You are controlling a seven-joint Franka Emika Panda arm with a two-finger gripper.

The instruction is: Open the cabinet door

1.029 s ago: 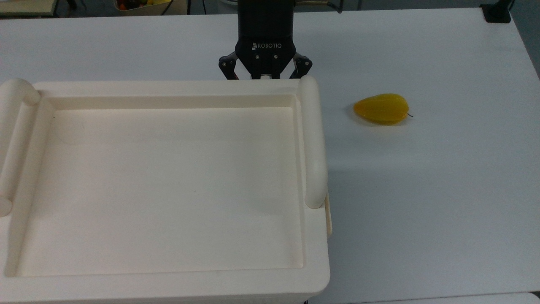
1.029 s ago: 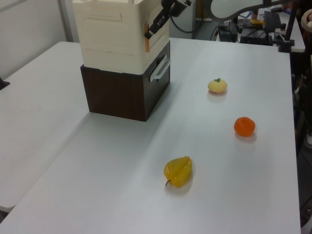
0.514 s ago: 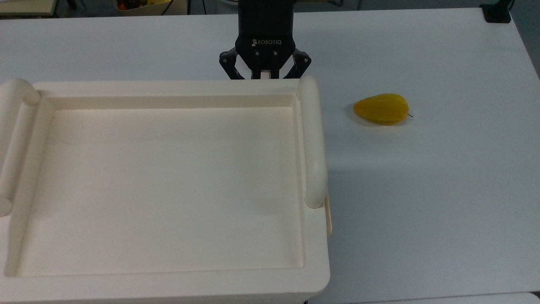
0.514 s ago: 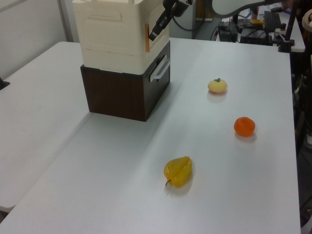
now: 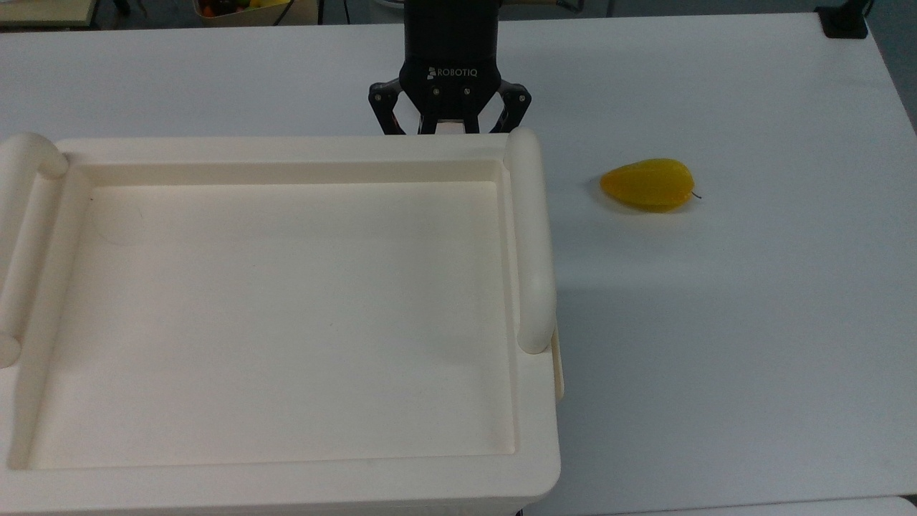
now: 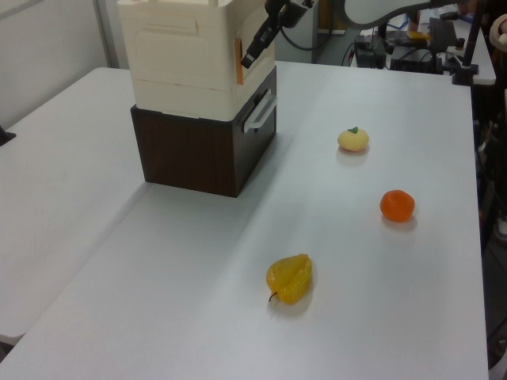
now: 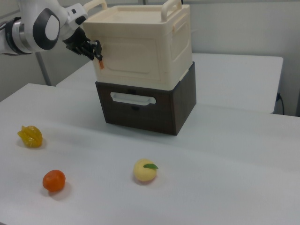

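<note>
While the cabinet (image 7: 143, 44) stands on a dark brown drawer unit (image 7: 145, 105) on the white table (image 5: 716, 322), the gripper (image 7: 93, 50) sits at its upper front corner, on the right view's left. That landmark is a large cream box with a recessed tray-like top (image 5: 286, 315) and thick rounded bar handles (image 5: 531, 244) on two sides.

The cabinet door (image 7: 131, 57) is the cream panel on the front face of the cabinet, above the drawer's pale handle (image 7: 132, 98); it lies flush with the front, shut. A small orange tab (image 7: 100, 63) shows at the door's edge nearest the gripper, and in the left view an orange strip (image 6: 238, 62) runs down that same corner of the cabinet.

From the top view, the gripper (image 5: 449, 127) pokes out just past the cabinet's far rim, near the end of one bar handle, its black body marked ROBOTIQ. Its fingers (image 5: 387, 118) stand apart, and their tips drop out of sight behind the cabinet rim. In the left view the gripper (image 6: 252, 54) lies just beside the orange strip; whether it touches the strip cannot be told.

On the table, well apart from the cabinet, lie a yellow star fruit (image 6: 290, 278), an orange (image 6: 397, 205) and a pale yellow fruit with a green leaf (image 6: 353, 139).
</note>
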